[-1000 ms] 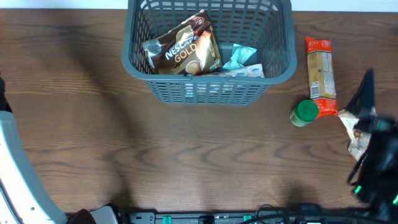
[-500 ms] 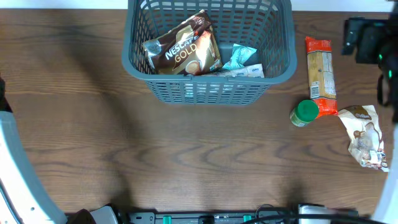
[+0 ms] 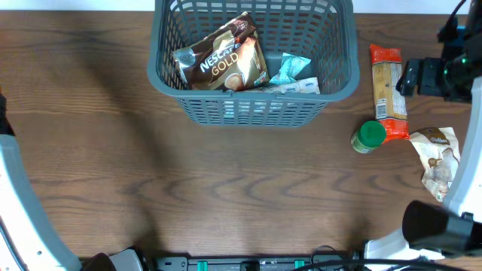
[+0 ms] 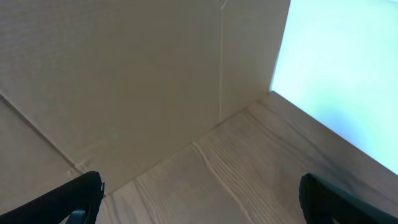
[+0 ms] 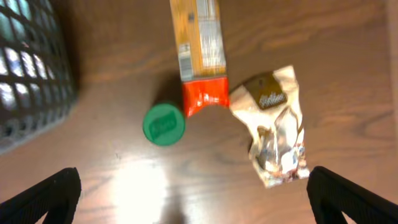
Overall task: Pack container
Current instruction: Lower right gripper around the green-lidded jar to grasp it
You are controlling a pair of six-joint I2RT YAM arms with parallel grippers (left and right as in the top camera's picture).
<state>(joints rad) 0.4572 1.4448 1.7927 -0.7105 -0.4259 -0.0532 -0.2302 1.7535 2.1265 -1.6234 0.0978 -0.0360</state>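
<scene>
The blue-grey lattice basket (image 3: 252, 105) stands at the table's far middle. It holds a brown Nescafe Gold packet (image 3: 222, 56) and a teal packet (image 3: 290, 69). To its right on the table lie a long yellow-and-orange packet (image 3: 388, 90), a green-lidded jar (image 3: 369, 136) and a beige snack pouch (image 3: 438, 162). My right gripper (image 5: 199, 199) is open and empty, hovering above these three things; the basket's corner (image 5: 31, 68) shows in the right wrist view. My left gripper (image 4: 199, 202) is open and empty, facing a cardboard wall.
The right arm's black wrist (image 3: 440, 75) hangs over the table's right edge, just right of the long packet. The left arm's white base (image 3: 19, 203) stands at the left edge. Bare wood table (image 3: 188, 181) lies in front of the basket.
The right arm swung from the near right edge, beside the snack pouch, up to the far right, then shifted slightly nearer, beside the long packet. The objects have not moved.
</scene>
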